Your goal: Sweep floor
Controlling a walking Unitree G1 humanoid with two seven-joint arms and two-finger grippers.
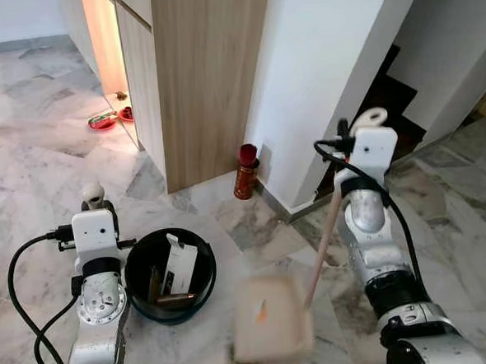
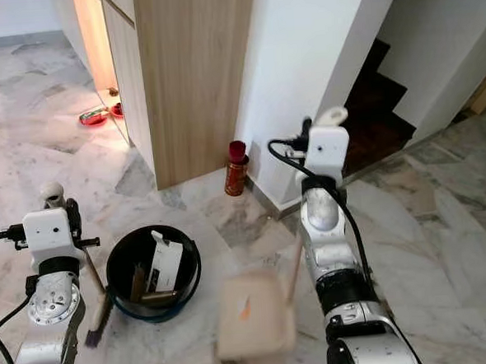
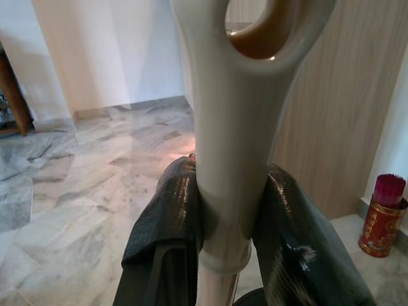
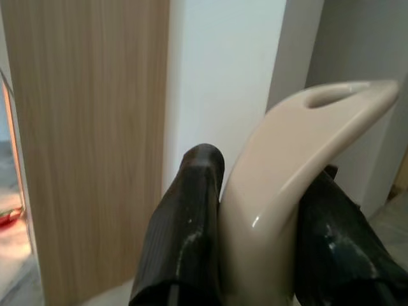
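A robot looks down over its own two silver arms at a pale marble floor (image 1: 27,162). Nearest, between the arms, a cream dustpan (image 1: 272,316) is swinging along, a little blurred, with a small orange scrap inside it. Its long wooden handle slants up to the right claw (image 4: 255,210), whose two black fingers (image 4: 185,236) are clamped on the handle's curved cream top, seemingly so the pan can be set down and steered without bending. On the other side, the left claw (image 3: 220,217) is closed around the cream grip of a broom (image 2: 96,310); its thin stick runs down beside the left arm to dark bristles touching the floor just beside a bin. Holding both tools upright like this appears to be the ready stance for brushing dirt toward the pan. Just right of the left arm sits a round black bin (image 1: 170,277) with a blue-edged rim. Inside it lie a white carton standing on end and some brown, bottle-like items, too small to name with certainty. Farther off, a red cylindrical tin (image 1: 246,172) topped with red sticks stands on the floor against the base of a white wall, beside a tall wooden cabinet (image 1: 204,77). Farthest away, red dishes (image 1: 111,118) sit on the floor in warm light by the cabinet.
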